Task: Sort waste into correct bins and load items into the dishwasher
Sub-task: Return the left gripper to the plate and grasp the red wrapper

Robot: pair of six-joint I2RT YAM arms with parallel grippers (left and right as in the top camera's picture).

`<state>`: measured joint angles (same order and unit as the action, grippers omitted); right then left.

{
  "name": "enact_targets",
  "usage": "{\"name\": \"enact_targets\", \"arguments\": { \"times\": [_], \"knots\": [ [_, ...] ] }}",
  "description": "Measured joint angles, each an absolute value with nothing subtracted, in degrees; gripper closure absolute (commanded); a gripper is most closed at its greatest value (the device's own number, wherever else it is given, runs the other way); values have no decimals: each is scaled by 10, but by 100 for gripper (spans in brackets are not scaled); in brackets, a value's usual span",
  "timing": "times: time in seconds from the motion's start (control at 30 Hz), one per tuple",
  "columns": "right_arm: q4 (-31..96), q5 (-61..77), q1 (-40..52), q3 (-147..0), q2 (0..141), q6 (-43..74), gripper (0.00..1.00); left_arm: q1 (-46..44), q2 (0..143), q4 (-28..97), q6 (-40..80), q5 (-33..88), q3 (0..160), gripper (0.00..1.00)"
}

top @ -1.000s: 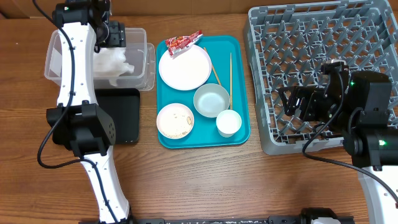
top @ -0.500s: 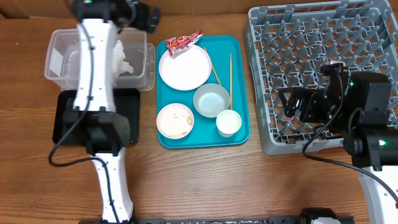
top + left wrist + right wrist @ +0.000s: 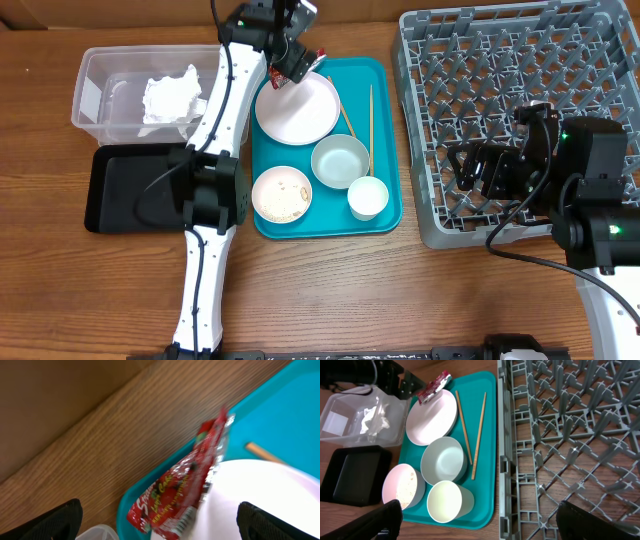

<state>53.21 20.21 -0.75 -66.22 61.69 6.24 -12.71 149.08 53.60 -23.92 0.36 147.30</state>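
Observation:
The red wrapper [image 3: 303,70] lies at the far left corner of the teal tray, partly on the big plate [image 3: 297,108]. My left gripper [image 3: 288,58] hovers over it, open and empty; in the left wrist view the wrapper [image 3: 187,487] lies between the spread fingers [image 3: 160,527]. The white napkin [image 3: 170,95] lies in the clear tub [image 3: 95,75]. The black tray [image 3: 130,190] sits in front of it. A small plate with rice scraps [image 3: 281,193], the grey-blue bowl [image 3: 340,160], the cup [image 3: 367,197] and chopsticks [image 3: 370,115] are on the teal tray. My right gripper [image 3: 468,167] is open over the rack [image 3: 520,60].
The teal serving tray [image 3: 385,80] lies between the bins and the rack. In the right wrist view the rack's left wall [image 3: 502,460] stands close beside the tray's edge [image 3: 487,510], with the cup [image 3: 447,502] nearest my open fingers [image 3: 480,527].
My left arm swung right from over the clear tub to above the red wrapper. The napkin stays in the tub. The right arm has not moved.

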Motion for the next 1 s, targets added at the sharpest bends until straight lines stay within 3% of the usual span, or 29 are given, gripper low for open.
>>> {"name": "enact_targets", "arguments": {
  "times": [0.47,0.73,0.87,1.0],
  "knots": [
    [534,202,-8,-662,646,62,0,-123,1530,502,-270,28,1473,2],
    [534,202,-8,-662,674,62,0,-123,1546,509,-272,45,1473,20],
    [532,202,-8,-662,675,62,0,-123,1546,511,-274,54,1473,34],
    [532,202,-8,-662,675,62,0,-123,1546,511,-274,58,1473,39]
  ]
}}
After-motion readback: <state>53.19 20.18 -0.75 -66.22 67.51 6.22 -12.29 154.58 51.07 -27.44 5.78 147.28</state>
